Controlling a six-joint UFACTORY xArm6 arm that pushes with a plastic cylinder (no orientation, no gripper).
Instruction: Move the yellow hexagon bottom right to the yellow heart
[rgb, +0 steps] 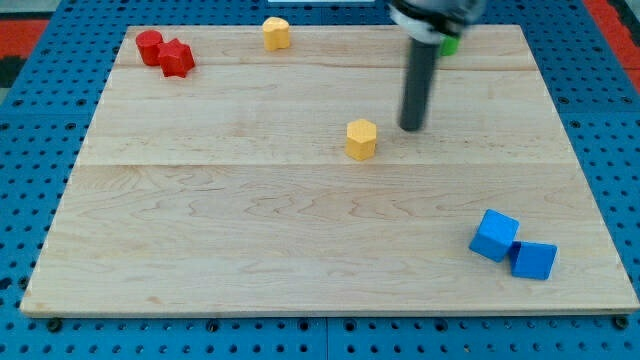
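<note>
- There are no jaws on this arm to be open or closed; it ends in a straight dark rod, and my tip (411, 128) rests on the table (250, 250) gripping nothing
- My tip stands just beside the yellow hexagon (362, 139), on its right and slightly toward the view's top, with a narrow strip of bare wood between them, so they look apart
- The yellow heart (276, 33) sits near the table's top edge, up and to the left of the hexagon and well apart from it
- The move turns on this: the hexagon must end at the heart's lower right, which I judge means pushing it up and leftward; my tip is on the right but a little too high, so it likely needs to come round to the lower-right face first
- The hexagon is a small, matte, faceted prism with no clear long axis; it should slide easily on the smooth pale wood, though an off-centre push may turn it aside
- Two red blocks (165, 52) touch at the top left; their shapes are hard to tell
- A blue cube and a blue triangular block sit together at the bottom right
- A green block (451, 44) shows only partly behind the arm
</note>
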